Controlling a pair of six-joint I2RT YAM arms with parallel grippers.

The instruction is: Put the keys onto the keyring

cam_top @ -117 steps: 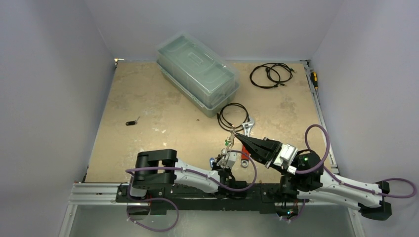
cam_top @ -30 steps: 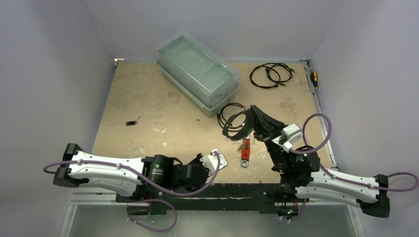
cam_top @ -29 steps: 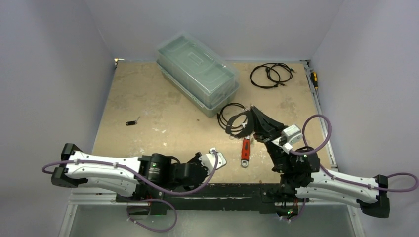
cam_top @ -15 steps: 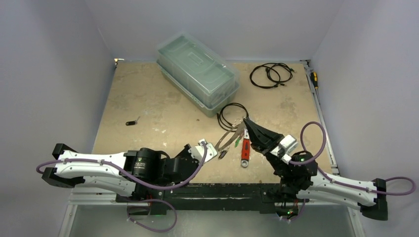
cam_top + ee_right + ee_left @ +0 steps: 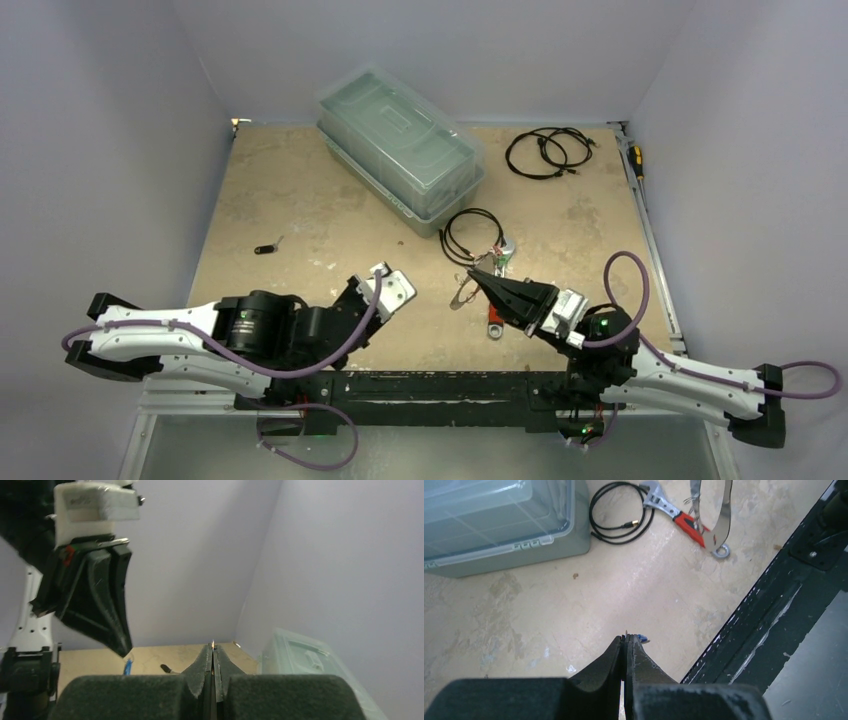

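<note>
My right gripper points left above the table, shut on the keyring, a thin silvery loop that hangs from its tips. The left wrist view shows that loop dangling in front of the red-handled wrench. My left gripper slants down to the left of it, shut on a blue-tagged key. The two grippers are apart. A black-tagged key lies alone on the table, far left.
A clear lidded plastic box stands at the back centre. Black coiled cables lie behind the wrench and at the back right. A screwdriver rests by the right wall. The black front rail runs close to my left gripper.
My right gripper is back about where it was with the keyring and now points left, over the table. My left gripper lifted and moved left and back with the blue key.
</note>
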